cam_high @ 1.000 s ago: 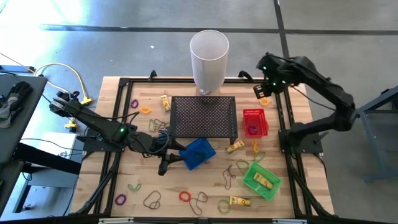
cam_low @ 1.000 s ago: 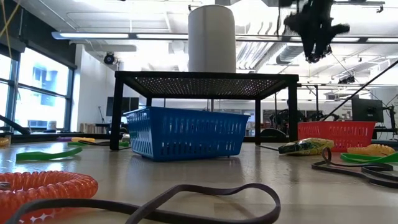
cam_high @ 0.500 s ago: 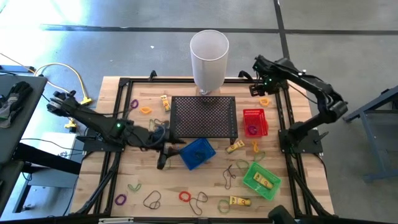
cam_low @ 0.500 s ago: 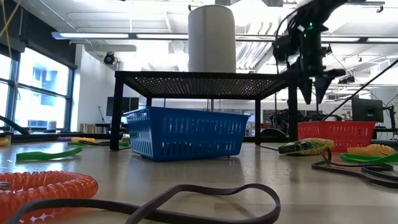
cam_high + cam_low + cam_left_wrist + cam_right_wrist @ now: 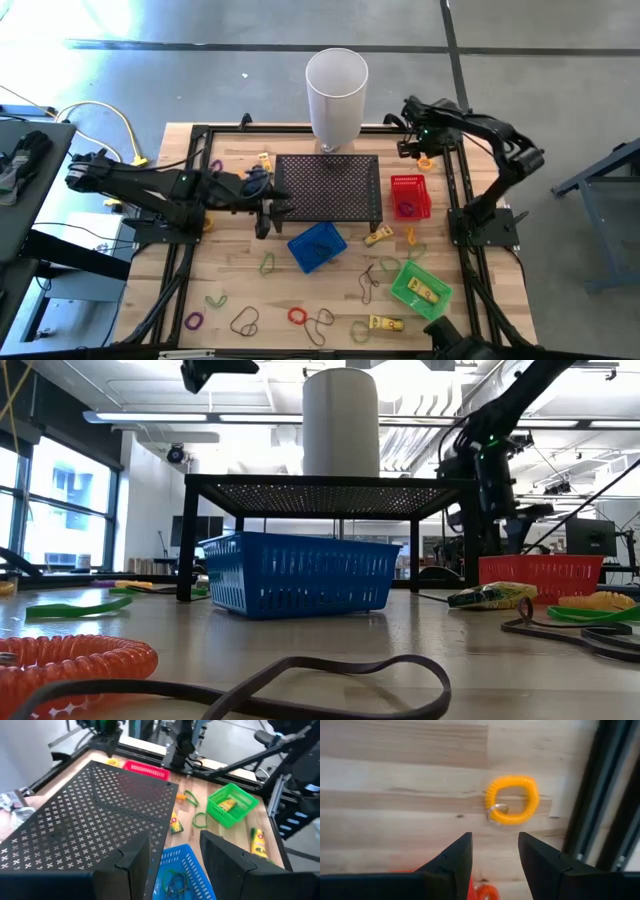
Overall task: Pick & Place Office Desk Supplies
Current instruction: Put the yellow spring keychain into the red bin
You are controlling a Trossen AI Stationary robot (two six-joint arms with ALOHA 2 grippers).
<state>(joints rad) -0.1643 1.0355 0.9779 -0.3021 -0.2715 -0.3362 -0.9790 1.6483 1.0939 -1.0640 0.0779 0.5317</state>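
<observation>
Right gripper (image 5: 492,852) hovers over the table's far-right corner, about 2 o'clock from the black mesh stand (image 5: 328,187), jaws parted with a clear gap, holding nothing; just ahead of its fingers an orange coiled loop (image 5: 512,800) lies flat on the wood beside the dark frame rail, not touched. In the high view that loop (image 5: 426,162) sits directly under the right gripper (image 5: 412,148). Left gripper (image 5: 175,862) is raised near the stand's left edge, roughly 9 o'clock from it, jaws apart and empty, looking down over the blue basket (image 5: 182,872), which has a loop or two inside. Blue basket (image 5: 317,245) stands at 6 o'clock of the stand. Red basket (image 5: 409,196) at 3 o'clock, just beside the stand, with a loop inside. Green basket (image 5: 421,288) at about 5 o'clock, holding a yellow piece (image 5: 426,291). Other loops and yellow pieces lie scattered over the near half of the table (image 5: 480,300) and along its left side. White cylinder (image 5: 336,95) at 12 o'clock behind the stand.
</observation>
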